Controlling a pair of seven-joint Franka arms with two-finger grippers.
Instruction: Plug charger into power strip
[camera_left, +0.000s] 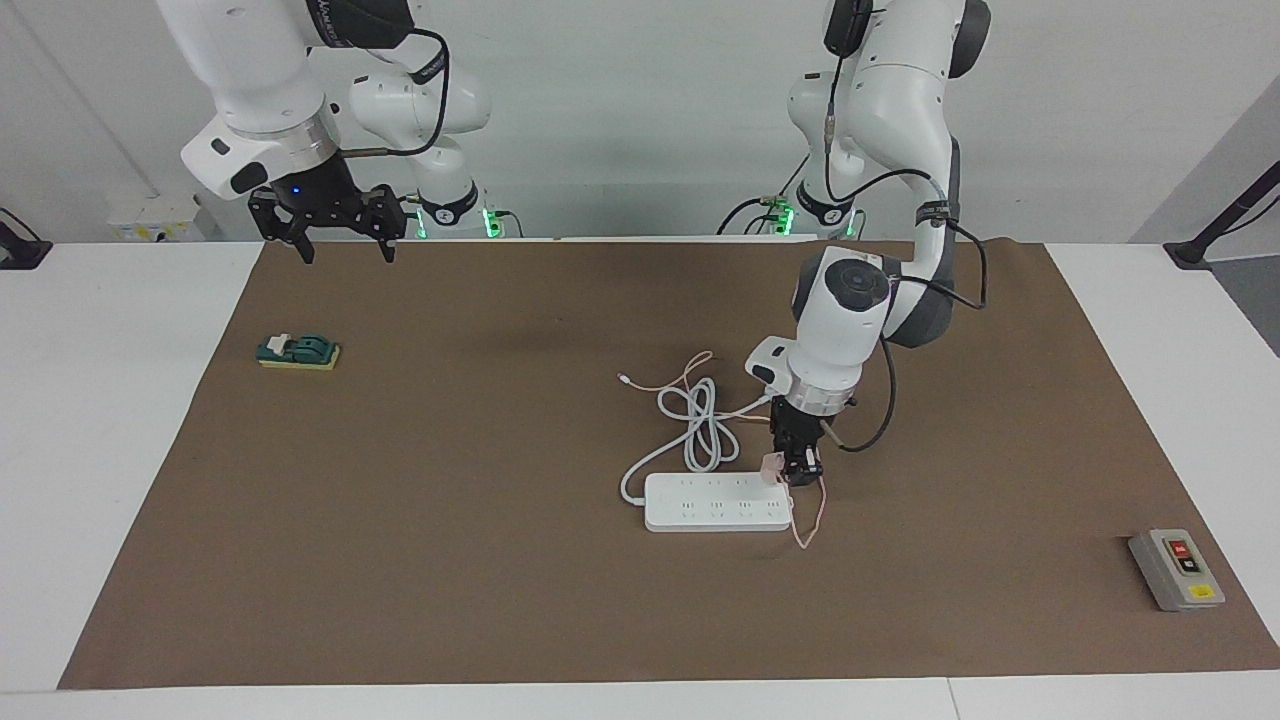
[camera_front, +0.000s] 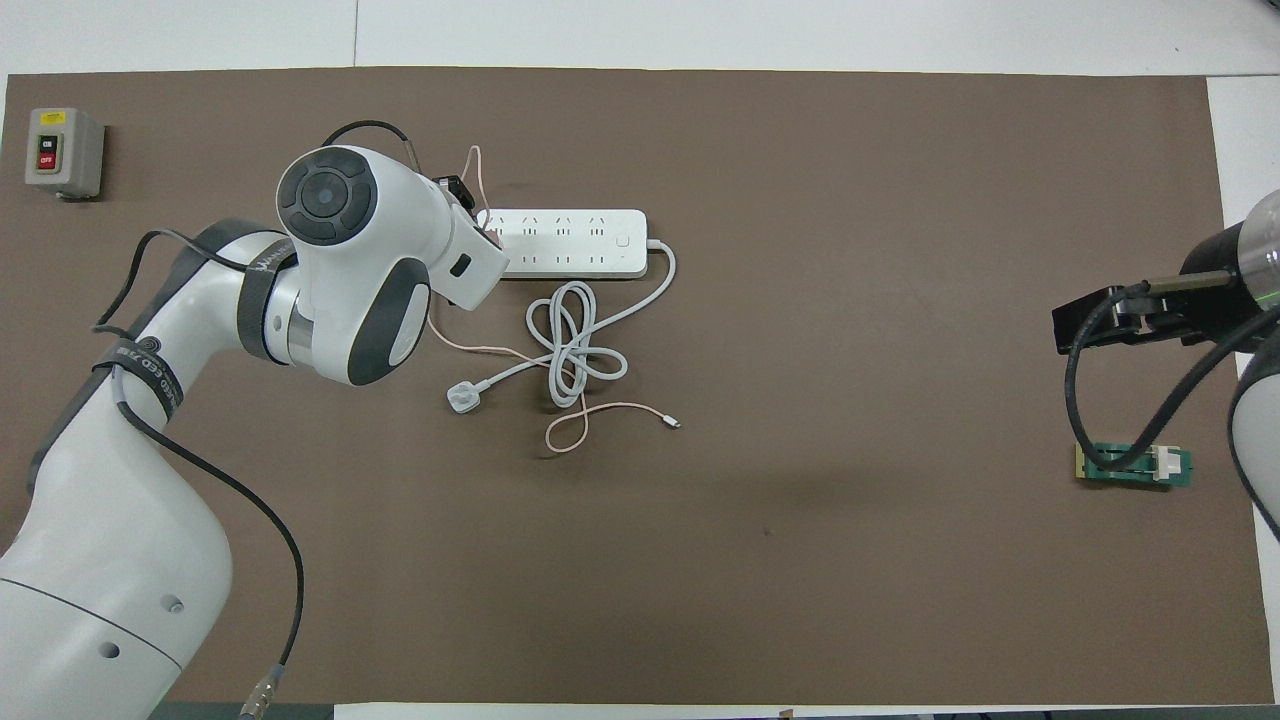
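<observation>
Left claw and charger hidden under the arm's wrist in the overhead view, right arm cut off by that view's edge

Colours: worktop white, brown mat plain, no pattern. Power strip white with dark socket slots in two rows, white cord, white round plug. Charger pale pink, thin pink cable. Switch box grey with red switch and yellow label, black between them. Small part dark green on yellow base, white tab. Arms white with dark grey joints; left gripper and right gripper black.
</observation>
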